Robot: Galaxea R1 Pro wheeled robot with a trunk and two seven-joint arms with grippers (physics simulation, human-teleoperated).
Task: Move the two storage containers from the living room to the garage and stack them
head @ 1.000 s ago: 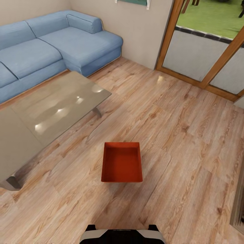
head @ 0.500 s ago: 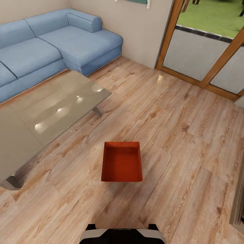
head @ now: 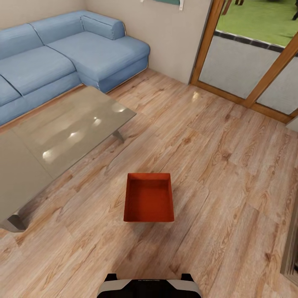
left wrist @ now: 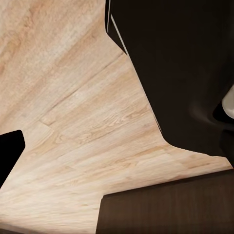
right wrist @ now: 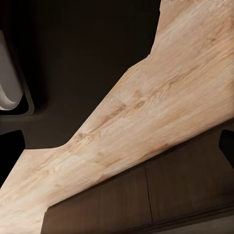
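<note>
Where the far wall turns at the left, a big blue sofa [head: 62, 54], bent round the corner. Just in front of it, a low glass table [head: 62, 136] with shiny spots of light on top, standing on thin grey legs.

Next along, in the middle: one orange-red storage container [head: 149, 198]. Sits flat on the light wood floor [head: 215, 174] of the living room, open side up, with nothing inside. Lies near the table's corner but does not touch it. Rests straight ahead of the robot's body [head: 149, 287], black and white, at the near edge of the head view, with bare planks in between.

Over on the right, wood-framed glass doors [head: 265, 62], with green grass [head: 256, 20] outside.

In the left wrist view, more light wood planks and big dark parts of the robot. Left pincer [left wrist: 117, 158]: just one black fingertip [left wrist: 9, 153] at the edge, so cannot tell if open or closed. Holds nothing that can be seen.

In the right wrist view, the same planks and dark robot parts. Right pincer [right wrist: 117, 148]: two black tips far apart, one at each side, so spread wide, with floor and dark wooden furniture between them. Well away from the container, like the left one.
</note>
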